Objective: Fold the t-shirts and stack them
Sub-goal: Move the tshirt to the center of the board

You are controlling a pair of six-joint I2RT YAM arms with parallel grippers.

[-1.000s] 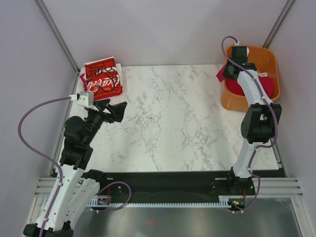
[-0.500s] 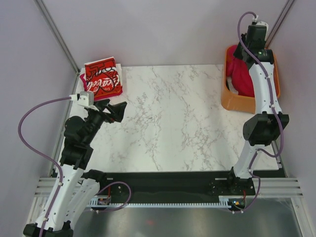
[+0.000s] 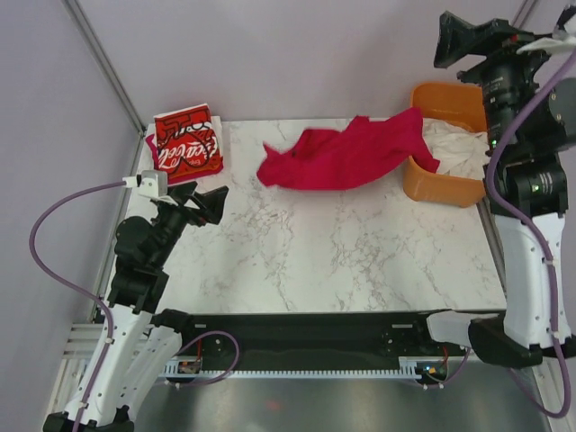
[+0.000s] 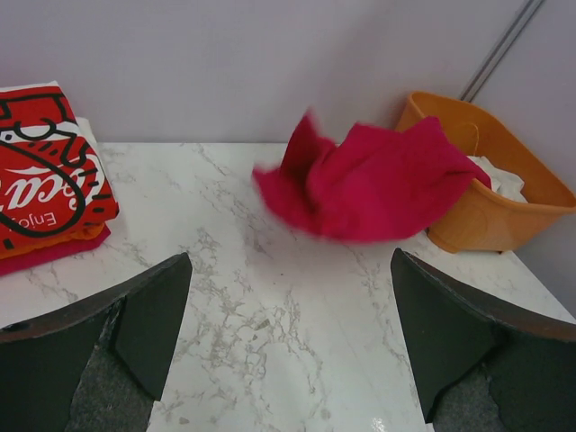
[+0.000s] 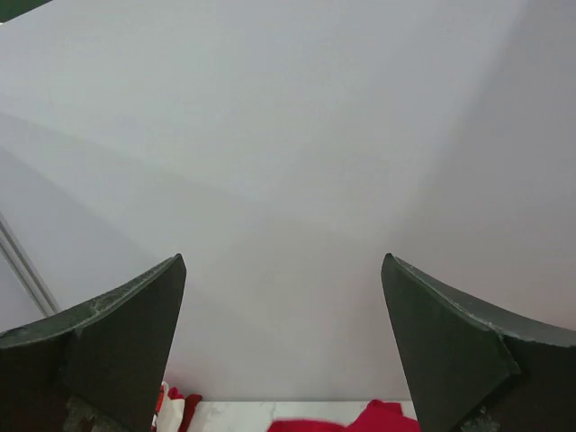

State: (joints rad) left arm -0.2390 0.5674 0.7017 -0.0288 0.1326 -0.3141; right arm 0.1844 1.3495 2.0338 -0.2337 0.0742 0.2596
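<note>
Folded printed shirt (image 3: 187, 144) sits at the bench's (image 3: 324, 261) far left corner. The red shirt (image 3: 346, 157) sprawls unfolded along the far edge, its tail on the tub (image 3: 445, 187). Pale shirts (image 3: 454, 144) wait inside. Left fingers (image 4: 135, 306) and right fingers (image 5: 117, 324) gape wide, empty.

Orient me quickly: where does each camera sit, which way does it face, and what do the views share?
Top external: above and behind the bases, looking down on the white marbled table; both arms show.
Left wrist: low at the near left, facing across the table; open left gripper frames the crumpled crimson t-shirt and orange plastic tub.
Right wrist: high, facing the blank wall; open right gripper frames it.
Shared: the crimson t-shirt appears in all three.
</note>
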